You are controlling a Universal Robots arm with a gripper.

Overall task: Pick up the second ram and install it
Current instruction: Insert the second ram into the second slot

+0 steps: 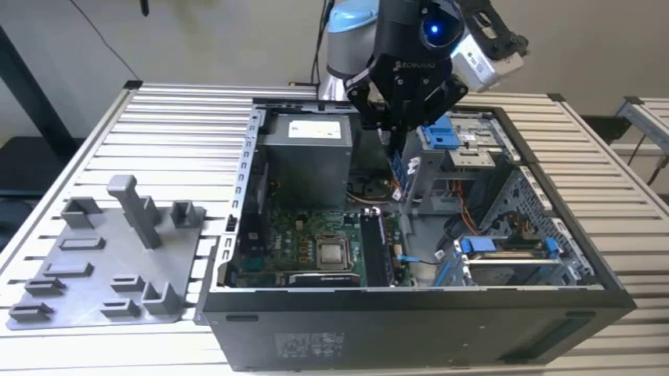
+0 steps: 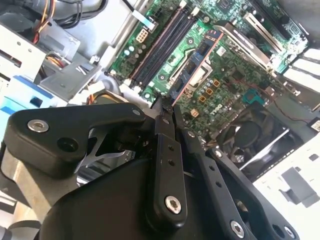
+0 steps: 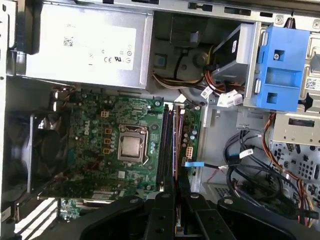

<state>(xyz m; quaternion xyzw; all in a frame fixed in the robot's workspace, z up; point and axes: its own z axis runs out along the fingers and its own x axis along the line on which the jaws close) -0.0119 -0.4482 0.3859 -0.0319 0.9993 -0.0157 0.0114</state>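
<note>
My view starts at the black two-fingered gripper (image 2: pixel 167 107). Its fingers (image 2: pixel 165 165) are clamped on the second ram (image 2: pixel 195 62), a long, thin, flat dark memory stick with black chips along its face. The stick reaches out from the fingertips toward the board below.

In the first wrist view I see the gripper (image 3: pixel 176 192) from above. The stick (image 3: pixel 176 145) shows edge-on as a thin line running alongside the black memory slots (image 3: pixel 162 145). I cannot tell whether it touches a slot.

Beyond the stick lies the wide green motherboard (image 3: pixel 100 125). It carries a square silver processor socket (image 3: pixel 131 146) just beside the slots and a round black fan (image 3: pixel 47 147) at its far edge. Past the board are a grey metal power supply box (image 3: pixel 85 45) and a blue plastic drive bracket (image 3: pixel 282 65).

In the exterior view, the gripper (image 1: pixel 394 135) hangs over the open black computer case (image 1: pixel 418 329), near the power supply, with the stick (image 1: pixel 396 164) pointing down from it. The case lies on a slatted aluminium bench (image 1: pixel 178 133). A grey plastic fixture tray (image 1: pixel 63 305) with a tall post (image 1: pixel 136 211) rests on the bench at the exterior view's left, well apart from the gripper.
</note>
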